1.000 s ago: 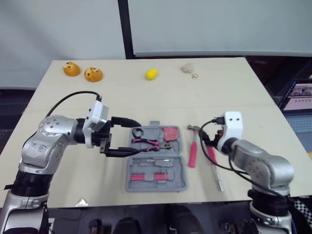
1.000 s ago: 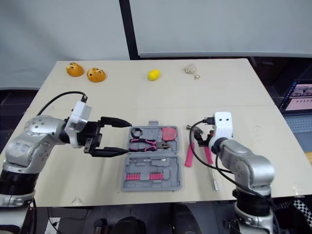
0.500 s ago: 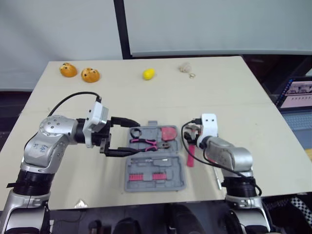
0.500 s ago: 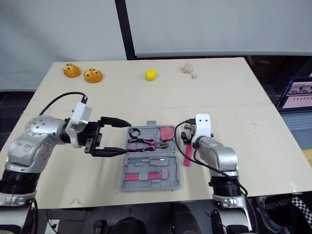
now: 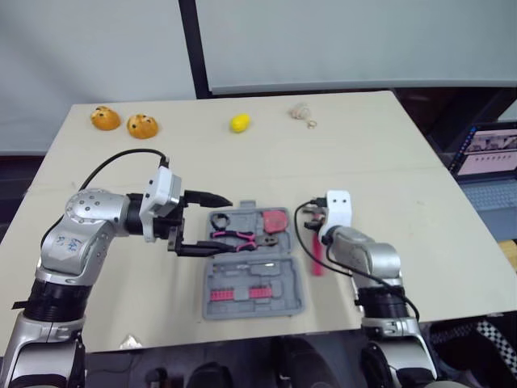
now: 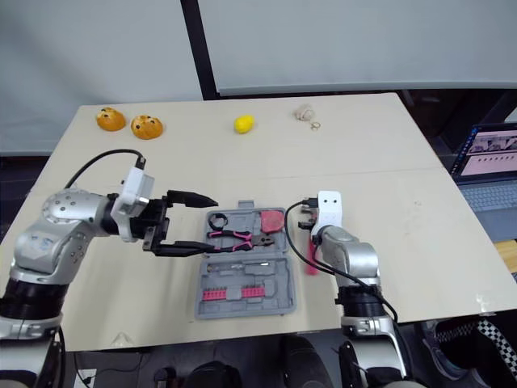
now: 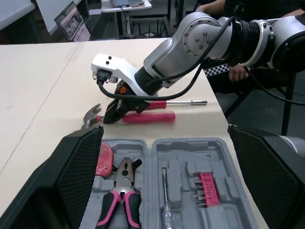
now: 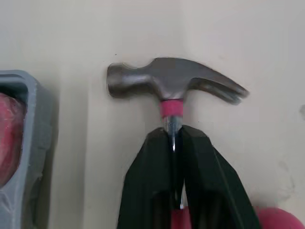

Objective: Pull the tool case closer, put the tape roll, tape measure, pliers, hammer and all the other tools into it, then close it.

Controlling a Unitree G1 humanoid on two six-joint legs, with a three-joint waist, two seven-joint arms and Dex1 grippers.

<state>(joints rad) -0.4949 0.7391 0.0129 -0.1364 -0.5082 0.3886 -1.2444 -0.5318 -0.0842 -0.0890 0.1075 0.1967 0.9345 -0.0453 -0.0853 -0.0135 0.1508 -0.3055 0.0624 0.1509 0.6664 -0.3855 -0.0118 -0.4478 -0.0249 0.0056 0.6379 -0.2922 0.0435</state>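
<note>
The grey tool case [image 5: 296, 305] lies open near the table's front edge. It holds the pink-handled pliers [image 5: 238, 237], a pink tape measure [image 5: 275, 220], a black tape roll [image 5: 222, 219], a screwdriver [image 5: 242, 265] and a pink bit set [image 5: 242, 293]. The pink-handled hammer [image 8: 171, 83] lies flat on the table just right of the case. My right gripper [image 8: 172, 131] is shut on its neck right below the steel head. At the case's left end my left gripper [image 5: 220, 226] hovers open with nothing in it.
A thin metal bar [image 7: 183, 102] lies on the table to the right of the hammer. Along the far edge sit two orange round things [image 5: 101, 118] [image 5: 142, 125], a lemon [image 5: 240, 123] and a small beige item [image 5: 300, 111]. A laptop [image 5: 485, 149] stands off to the right.
My right gripper has closed on the hammer's neck, and that arm has drawn in toward the case. The left arm has stayed put. The camera has shifted a little.
</note>
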